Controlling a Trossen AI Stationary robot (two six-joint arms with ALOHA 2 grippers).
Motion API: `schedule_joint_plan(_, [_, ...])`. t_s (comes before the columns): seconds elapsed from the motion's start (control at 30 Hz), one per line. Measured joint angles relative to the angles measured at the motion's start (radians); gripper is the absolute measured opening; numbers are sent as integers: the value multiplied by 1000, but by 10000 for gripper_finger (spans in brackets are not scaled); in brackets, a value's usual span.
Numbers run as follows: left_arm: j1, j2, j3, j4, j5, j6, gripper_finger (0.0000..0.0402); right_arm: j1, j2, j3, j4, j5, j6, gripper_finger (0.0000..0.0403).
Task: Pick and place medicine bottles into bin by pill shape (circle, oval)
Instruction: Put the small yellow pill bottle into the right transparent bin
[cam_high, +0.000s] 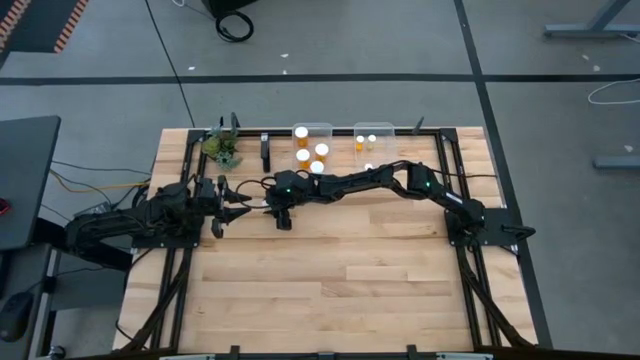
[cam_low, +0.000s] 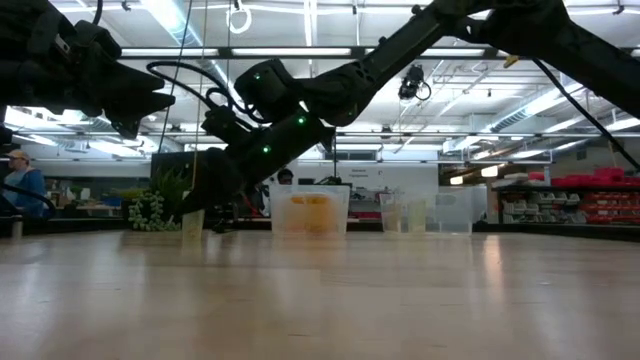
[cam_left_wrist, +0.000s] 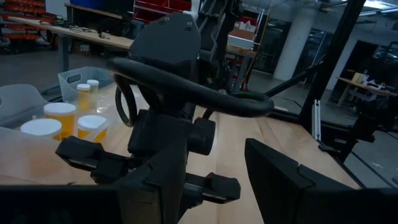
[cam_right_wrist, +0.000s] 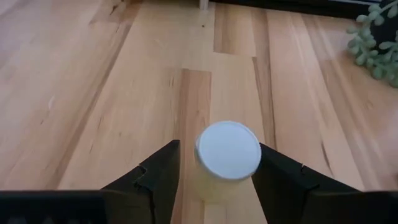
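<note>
A pill bottle with a round white cap (cam_right_wrist: 228, 152) stands upright on the wooden table, left of the middle; it also shows in the low view (cam_low: 193, 226). My right gripper (cam_right_wrist: 219, 149) is open over it, pointing down, with one finger on either side of the cap; in the high view (cam_high: 283, 217) the gripper hides the bottle. My left gripper (cam_high: 233, 203) is open and empty just to the left of it. Several bottles with white caps stand in two clear bins at the far edge, wider ones (cam_high: 303, 155) in the left bin and slimmer ones (cam_high: 372, 139) in the right bin. My right gripper has its fingers (cam_right_wrist: 158, 174) on either side of the bottle's cap (cam_right_wrist: 249, 155), coming from above. A gap shows on one side; whether the other finger touches the cap, I cannot tell. The bottle stands upright on the table.
The two clear bins (cam_high: 312, 128) (cam_high: 373, 127) stand side by side at the far edge. A small green plant (cam_high: 224, 149) and a dark upright block (cam_high: 265, 150) stand left of them. Bare wood (cam_high: 340, 280) fills the near half. A person (cam_low: 20, 185) sits beyond the table.
</note>
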Motion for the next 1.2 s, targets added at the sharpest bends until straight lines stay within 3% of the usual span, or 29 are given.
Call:
schedule_joint_plan(0.63, [0, 0, 0, 0, 0, 0, 172, -5, 0, 1, -1, 11, 11, 133])
schedule_joint_plan(1.2, [0, 0, 0, 0, 0, 0, 172, -20, -33, 11, -36, 13, 41, 130])
